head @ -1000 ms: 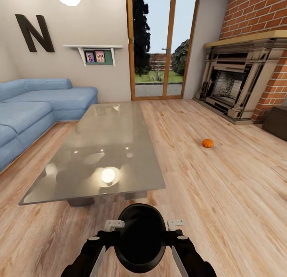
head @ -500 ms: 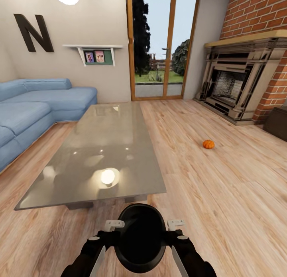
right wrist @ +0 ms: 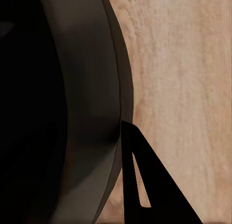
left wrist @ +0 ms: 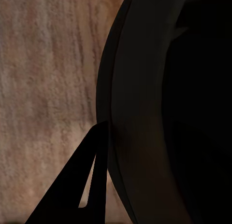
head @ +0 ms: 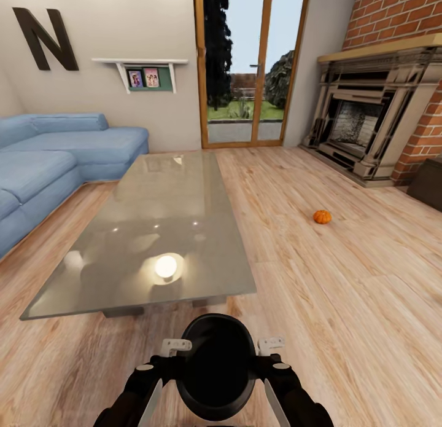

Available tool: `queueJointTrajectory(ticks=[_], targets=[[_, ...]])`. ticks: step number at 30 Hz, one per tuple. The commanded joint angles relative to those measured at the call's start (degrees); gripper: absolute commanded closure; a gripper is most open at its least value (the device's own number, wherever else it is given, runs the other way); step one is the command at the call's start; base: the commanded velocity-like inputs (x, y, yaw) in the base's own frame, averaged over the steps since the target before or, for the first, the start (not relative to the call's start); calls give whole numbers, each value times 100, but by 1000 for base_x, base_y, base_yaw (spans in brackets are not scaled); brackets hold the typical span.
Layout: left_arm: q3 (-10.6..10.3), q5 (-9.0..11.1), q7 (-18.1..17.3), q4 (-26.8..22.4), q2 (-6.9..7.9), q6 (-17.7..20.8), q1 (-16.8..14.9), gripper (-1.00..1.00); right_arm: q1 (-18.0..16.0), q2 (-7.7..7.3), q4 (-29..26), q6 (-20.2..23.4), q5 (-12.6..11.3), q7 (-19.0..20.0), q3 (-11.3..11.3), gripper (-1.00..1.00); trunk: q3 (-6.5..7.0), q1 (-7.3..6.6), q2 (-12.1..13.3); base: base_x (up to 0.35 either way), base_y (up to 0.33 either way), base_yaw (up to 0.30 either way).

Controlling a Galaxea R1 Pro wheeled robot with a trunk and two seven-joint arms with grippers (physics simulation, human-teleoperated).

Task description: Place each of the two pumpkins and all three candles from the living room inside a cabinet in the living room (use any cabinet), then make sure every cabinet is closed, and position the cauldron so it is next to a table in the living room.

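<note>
Beyond the held cauldron (head: pixel 216 365), a pumpkin (head: pixel 321 216) on floor (head: pixel 344 304).

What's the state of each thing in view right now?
cauldron: upright, open, held between both arms just short of the table's near end
left gripper: against cauldron's side, jaws unclear
right gripper: against cauldron's other side, jaws unclear
pumpkin: loose on the floor
table: top bare
</note>
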Motion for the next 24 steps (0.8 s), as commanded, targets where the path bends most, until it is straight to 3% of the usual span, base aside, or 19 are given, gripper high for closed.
queueJointTrajectory(ticks=[1,5,24], targets=[[53,97,9,-9,26,29,-2,100,-8,-9,-141,21,-105,-25,26,100,-27,1,-4,0,0,0],[53,97,9,-9,26,29,-2,100,-7,-9,-141,21,-106,-24,26,100,-116,11,-10,0,0,0],[53,97,8,-9,26,29,-2,100,-6,-9,-141,21,-106,-22,26,100,-116,11,-10,10,0,0]])
